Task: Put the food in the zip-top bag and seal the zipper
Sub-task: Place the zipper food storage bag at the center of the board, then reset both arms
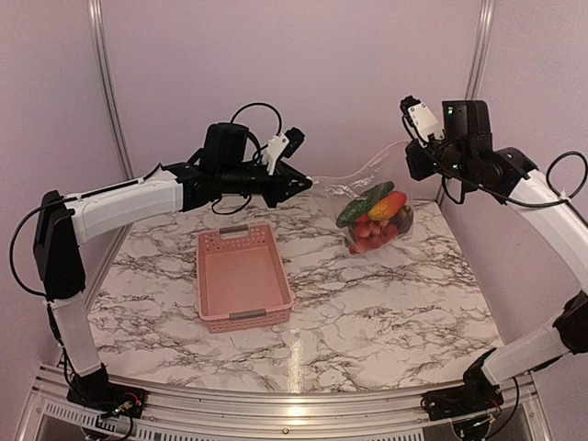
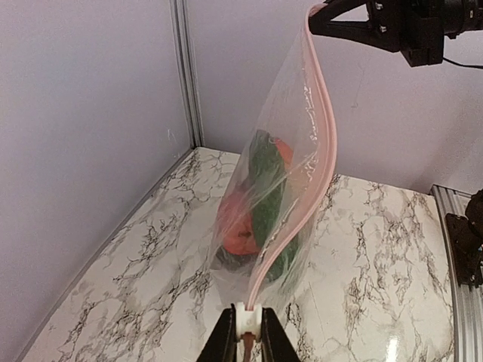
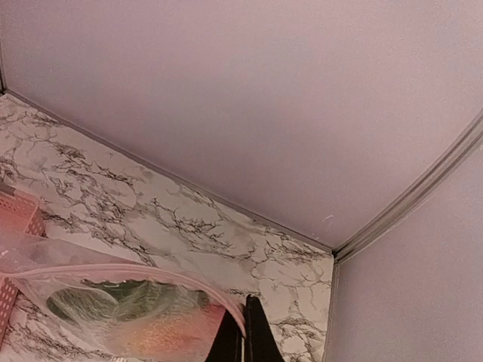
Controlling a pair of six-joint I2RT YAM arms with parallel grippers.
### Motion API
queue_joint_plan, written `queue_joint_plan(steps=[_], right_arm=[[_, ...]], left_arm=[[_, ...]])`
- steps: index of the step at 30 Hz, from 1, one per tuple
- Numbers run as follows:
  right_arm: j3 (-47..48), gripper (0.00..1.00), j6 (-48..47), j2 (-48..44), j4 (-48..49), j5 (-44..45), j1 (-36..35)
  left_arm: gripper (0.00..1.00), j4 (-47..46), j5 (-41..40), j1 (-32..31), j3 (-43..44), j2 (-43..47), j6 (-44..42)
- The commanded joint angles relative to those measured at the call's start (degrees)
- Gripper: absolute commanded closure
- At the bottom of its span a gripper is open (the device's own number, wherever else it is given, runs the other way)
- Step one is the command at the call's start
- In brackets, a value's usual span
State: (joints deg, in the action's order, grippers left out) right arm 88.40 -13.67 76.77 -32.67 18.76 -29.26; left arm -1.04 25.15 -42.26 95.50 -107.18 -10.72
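Note:
The zip-top bag (image 1: 377,188) hangs stretched between my two grippers above the back right of the table, its bottom resting on the marble. The food (image 1: 375,220) lies inside it: a dark green cucumber (image 1: 361,206), an orange-red fruit (image 1: 389,204) and small red pieces. The pale pink zipper (image 2: 313,143) runs along the mouth. My left gripper (image 2: 249,314) is shut on the white slider at the near end of the zipper. My right gripper (image 3: 247,308) is shut on the far end of the strip. The right gripper (image 2: 318,10) shows at the top of the left wrist view.
A pink latticed basket (image 1: 243,277) with nothing in it stands left of centre on the marble table (image 1: 386,312). Pale walls with metal corner posts (image 1: 108,83) close the back and sides. The bag hangs close to the back right corner.

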Motion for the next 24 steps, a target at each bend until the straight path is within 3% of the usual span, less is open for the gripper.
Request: queue_joint_plan(steps=[1, 5, 8, 13, 19, 21, 24], right_arm=[[-5.69, 1.00, 3.81, -4.73, 5.97, -0.79, 0.17], [-16.83, 0.99, 7.48, -12.46, 4.70, -8.66, 0.19], [-25.00, 0.81, 4.55, -20.32, 2.73, -21.00, 0.10], [-27.20, 0.47, 8.22, -26.56, 2.04, -25.77, 0.22], [-18.36, 0.16, 12.88, -15.20, -0.61, -16.02, 0.09], [-14.48, 0.05, 13.31, -10.80, -0.50, -13.05, 0.11], [-10.10, 0.01, 17.22, -6.55, 2.21, -5.51, -0.05]], left_arm=[[0.85, -0.89, 0.83, -0.09, -1.13, -0.19, 0.60], [0.79, -2.26, 1.59, -0.40, -8.96, 2.20, 1.87], [0.66, -1.09, -0.07, -1.96, -12.33, 5.04, 2.61], [0.46, -0.20, -7.47, -5.05, -18.71, 13.42, 0.40], [0.02, 2.84, -29.62, -5.00, -22.42, 21.52, 8.00], [0.01, 5.70, -37.53, -4.43, -21.70, 22.88, 9.80], [0.01, 10.62, -47.56, -2.52, -19.34, 24.33, 14.50]])
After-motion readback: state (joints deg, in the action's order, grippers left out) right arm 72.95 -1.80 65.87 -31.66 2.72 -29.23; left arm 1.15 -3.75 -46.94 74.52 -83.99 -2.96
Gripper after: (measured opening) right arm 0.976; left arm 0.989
